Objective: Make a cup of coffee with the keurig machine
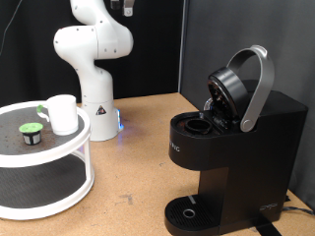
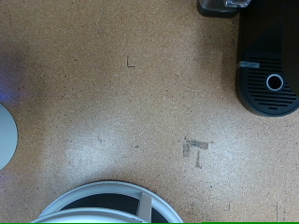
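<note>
Keurig machine (image 1: 231, 147), black and boxy, stands on the cork-brown worktop (image 1: 138, 147) with its silver-grey arched handle (image 1: 258, 87) thrown back and the brew head (image 1: 228, 93) tilted up, so the pod chamber (image 1: 200, 126) below gapes open, apparently ready to take a pod. No pod can be made out inside it, and the round drip base (image 1: 187, 211) at the machine's foot carries no mug. The cup (image 1: 62, 113), small and white, sits well apart from the machine on the upper tier of a round two-tier white stand (image 1: 44, 172), its handle turned away from the machine. Just beside the cup, on the same dark tier, rests a tiny dark pod with a green lid (image 1: 31, 131), kept within reach for loading, by the look of it. Behind the stand, farther from the machine, rises the white arm (image 1: 91, 49), its base showing a blue glow. The claw (image 1: 124, 7) hangs high above the worktop at the exterior view's top edge, far from the machine and cut off there; whether its fingers are apart or together cannot be told, and nothing is seen held. The wrist view looks straight down on bare worktop, with the machine's top and drip base at one edge and the stand's rim (image 2: 112, 191) at another, which suggests a survey pose, with the brewing itself barely begun.
</note>
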`<state>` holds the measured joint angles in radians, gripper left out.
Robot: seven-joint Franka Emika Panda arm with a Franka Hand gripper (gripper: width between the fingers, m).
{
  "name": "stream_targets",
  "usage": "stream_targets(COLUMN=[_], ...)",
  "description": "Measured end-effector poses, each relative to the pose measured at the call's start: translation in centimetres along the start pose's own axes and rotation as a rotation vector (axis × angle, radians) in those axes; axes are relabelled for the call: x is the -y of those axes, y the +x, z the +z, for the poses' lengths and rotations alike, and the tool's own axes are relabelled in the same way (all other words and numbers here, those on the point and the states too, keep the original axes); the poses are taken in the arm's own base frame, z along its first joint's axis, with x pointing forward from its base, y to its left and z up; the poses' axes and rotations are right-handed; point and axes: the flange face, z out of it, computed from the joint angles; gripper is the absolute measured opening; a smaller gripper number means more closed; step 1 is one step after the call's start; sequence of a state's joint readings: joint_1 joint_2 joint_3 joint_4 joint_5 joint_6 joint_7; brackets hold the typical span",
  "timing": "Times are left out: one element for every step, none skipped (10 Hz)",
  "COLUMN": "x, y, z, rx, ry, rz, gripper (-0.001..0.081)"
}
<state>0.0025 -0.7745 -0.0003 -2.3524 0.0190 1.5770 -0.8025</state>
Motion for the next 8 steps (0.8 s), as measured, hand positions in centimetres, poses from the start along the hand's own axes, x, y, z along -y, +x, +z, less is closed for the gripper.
stream_targets(x=[-0.1, -0.6, -1.5, -2.4, -3.2, -3.9, -4.7, -4.9], y=[-0.1, -0.8, -2.0, -3.5, -5.0, -6.5, -8.1, -8.6], z=[0.0, -0.1, -0.4, -0.6, -0.8, -0.9, -1.0, -1.2], rx=[-0.003, -0.017, -0.043, -0.069, -0.084, -0.078, -0.051, -0.041], ry=[0.002, 0.010, 0.022, 0.038, 0.056, 0.068, 0.072, 0.074], rz=[0.002, 0.004, 0.010, 0.011, 0.003, -0.011, -0.022, -0.031], gripper=[0.0807, 0.0807, 0.0807, 0.0807, 0.0807, 0.0807, 0.0807, 0.0807])
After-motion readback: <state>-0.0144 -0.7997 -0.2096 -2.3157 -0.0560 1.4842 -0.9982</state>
